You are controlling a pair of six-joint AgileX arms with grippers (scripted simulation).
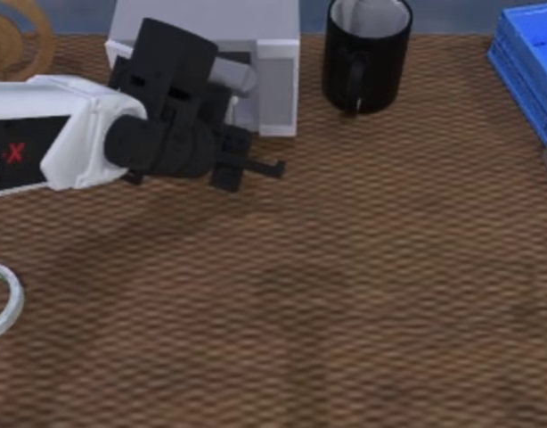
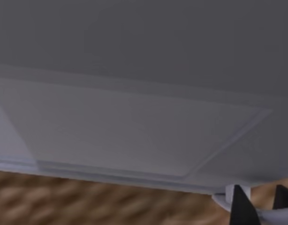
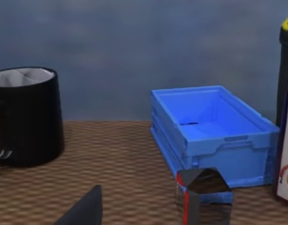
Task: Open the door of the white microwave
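Note:
The white microwave (image 1: 211, 18) stands at the table's back, left of centre. My left arm reaches across its front, and the left gripper (image 1: 256, 169) hangs just in front of the front face. In the left wrist view the door (image 2: 125, 126) fills the frame with its grey window. Its white handle (image 2: 238, 190) runs between the two dark fingertips (image 2: 240, 208) of the left gripper (image 2: 262, 206), which looks shut on it. From above the arm hides most of the door, so how far it stands ajar cannot be told. Of my right gripper (image 3: 90, 211) only a dark tip shows, parked at the right.
A black mug (image 1: 365, 53) stands just right of the microwave. A blue crate (image 1: 527, 62) sits at the back right, with a dark red-striped block (image 3: 202, 197) and a dark bottle (image 3: 287, 108) near it. A wooden disc (image 1: 15, 36) and a white ring (image 1: 2, 299) lie at the left edge.

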